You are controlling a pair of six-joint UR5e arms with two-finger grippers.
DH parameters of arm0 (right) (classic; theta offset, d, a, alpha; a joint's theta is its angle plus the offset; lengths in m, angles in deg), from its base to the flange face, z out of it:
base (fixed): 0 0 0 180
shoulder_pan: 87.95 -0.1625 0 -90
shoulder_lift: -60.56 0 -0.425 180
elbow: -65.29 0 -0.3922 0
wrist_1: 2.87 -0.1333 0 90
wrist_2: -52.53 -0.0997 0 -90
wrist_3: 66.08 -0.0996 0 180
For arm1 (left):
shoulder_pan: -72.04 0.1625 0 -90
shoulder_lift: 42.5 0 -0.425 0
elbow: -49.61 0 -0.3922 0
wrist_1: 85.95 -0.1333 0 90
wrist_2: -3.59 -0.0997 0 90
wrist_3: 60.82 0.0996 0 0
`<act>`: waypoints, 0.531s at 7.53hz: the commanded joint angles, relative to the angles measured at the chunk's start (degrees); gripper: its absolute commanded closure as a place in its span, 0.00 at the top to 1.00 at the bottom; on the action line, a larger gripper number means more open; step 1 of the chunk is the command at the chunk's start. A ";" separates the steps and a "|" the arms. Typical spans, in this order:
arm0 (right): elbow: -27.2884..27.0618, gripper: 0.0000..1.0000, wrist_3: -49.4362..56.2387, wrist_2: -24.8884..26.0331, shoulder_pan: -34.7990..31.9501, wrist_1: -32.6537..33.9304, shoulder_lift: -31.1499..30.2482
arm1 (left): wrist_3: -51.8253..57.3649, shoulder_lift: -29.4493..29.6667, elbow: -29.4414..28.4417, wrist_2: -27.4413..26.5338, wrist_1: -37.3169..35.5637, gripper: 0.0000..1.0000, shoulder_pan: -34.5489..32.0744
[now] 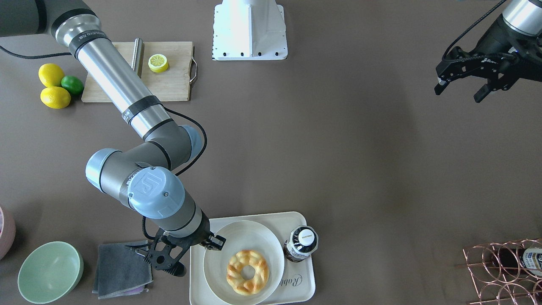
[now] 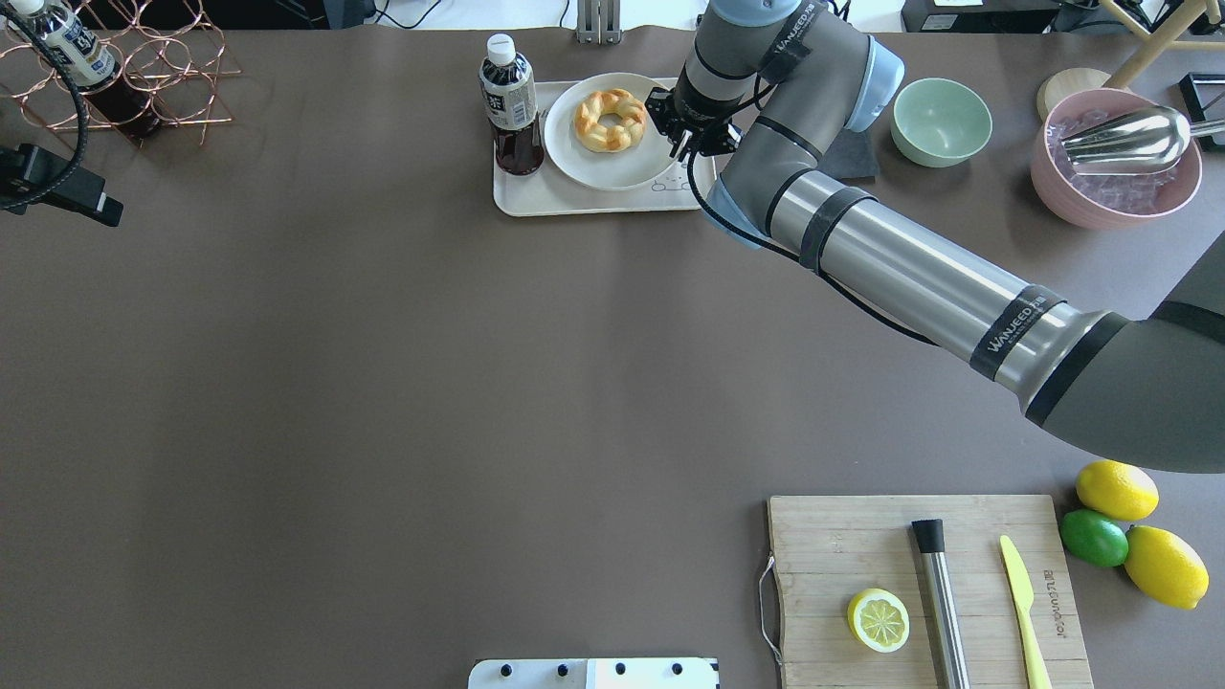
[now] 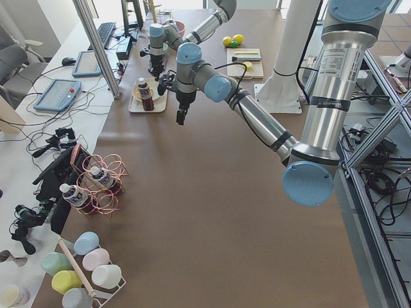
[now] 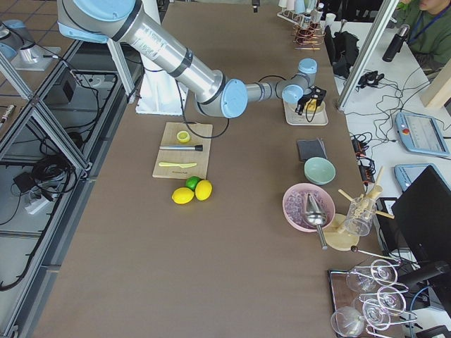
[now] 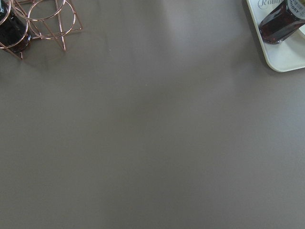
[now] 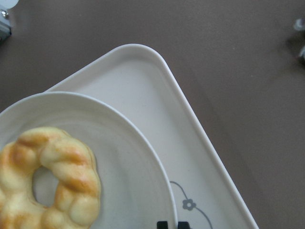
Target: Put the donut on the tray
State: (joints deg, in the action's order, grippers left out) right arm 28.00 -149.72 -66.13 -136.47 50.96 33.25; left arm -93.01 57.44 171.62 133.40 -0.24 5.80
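The golden-brown twisted donut (image 1: pixel 247 271) lies on a round white plate (image 1: pixel 220 254) that stands on the cream tray (image 1: pixel 292 218). It also shows in the overhead view (image 2: pixel 610 120) and in the right wrist view (image 6: pixel 47 181). My right gripper (image 1: pixel 186 254) is closed on the plate's rim. It hangs just above the tray's flower-drawing end, beside the donut. My left gripper (image 1: pixel 460 91) is open and empty, raised far off to the side of the tray.
A dark drink bottle (image 1: pixel 300 243) stands on the tray beside the plate. A grey cloth (image 1: pixel 123 267) and a green bowl (image 1: pixel 50 271) lie near my right gripper. A copper wire rack (image 1: pixel 504 271) sits under my left side. A cutting board (image 1: pixel 169 80) holds a lemon half (image 1: pixel 158 62).
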 commanded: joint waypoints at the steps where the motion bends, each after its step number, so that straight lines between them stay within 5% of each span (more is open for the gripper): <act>1: -2.58 1.00 4.53 -0.08 -0.86 0.57 -0.19 | 0.11 -0.01 -0.36 0.01 0.07 0.98 -0.81; 2: -8.09 1.00 5.67 -1.04 -1.83 7.19 -1.94 | 0.90 -0.10 -0.54 0.01 -0.02 0.98 -0.81; 4: -28.26 1.00 19.15 -1.49 -4.89 22.05 -14.81 | 11.21 -1.66 -4.65 0.01 -0.28 0.98 -4.65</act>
State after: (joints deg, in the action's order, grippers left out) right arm 15.53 -140.45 -67.08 -138.63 61.11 28.21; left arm -89.76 57.23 170.13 133.41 -0.38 4.40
